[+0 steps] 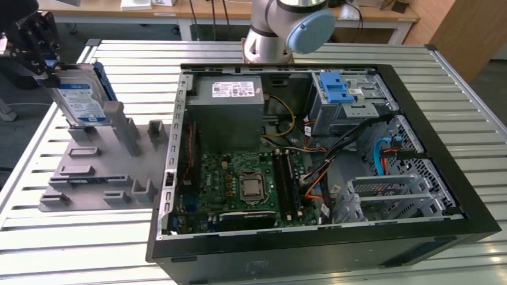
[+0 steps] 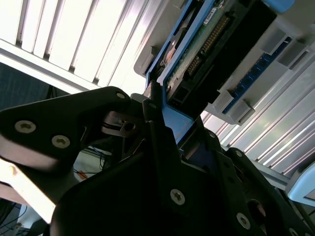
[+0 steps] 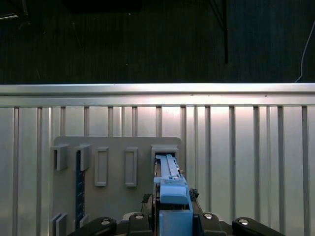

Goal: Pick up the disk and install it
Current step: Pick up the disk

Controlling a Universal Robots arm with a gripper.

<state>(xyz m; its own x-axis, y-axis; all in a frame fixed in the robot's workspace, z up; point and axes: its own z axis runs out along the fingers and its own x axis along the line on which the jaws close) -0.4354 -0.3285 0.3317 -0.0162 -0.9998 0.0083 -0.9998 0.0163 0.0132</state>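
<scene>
The disk [image 1: 79, 102], silver with a white-and-blue label and a blue frame, stands upright on edge at the exterior view's far left. My gripper [image 1: 47, 66] is shut on its upper end. Its lower end sits by the uprights of the grey slotted holder [image 1: 95, 172]; I cannot tell whether it still rests in a slot. The first wrist view has the disk [image 3: 170, 189] edge-on over the holder [image 3: 115, 164], between my black fingers. In the second wrist view the disk's circuit-board side [image 2: 211, 44] faces the camera, and its blue frame [image 2: 172, 118] is pinched in my gripper [image 2: 165, 123].
An open computer case [image 1: 170, 178] lies on the slatted metal table [image 1: 71, 237]. Inside are a grey power supply box [image 1: 230, 110], a motherboard [image 1: 246, 184] and a silver drive cage with a blue latch [image 1: 341, 92]. The arm's base [image 1: 277, 29] stands behind the case.
</scene>
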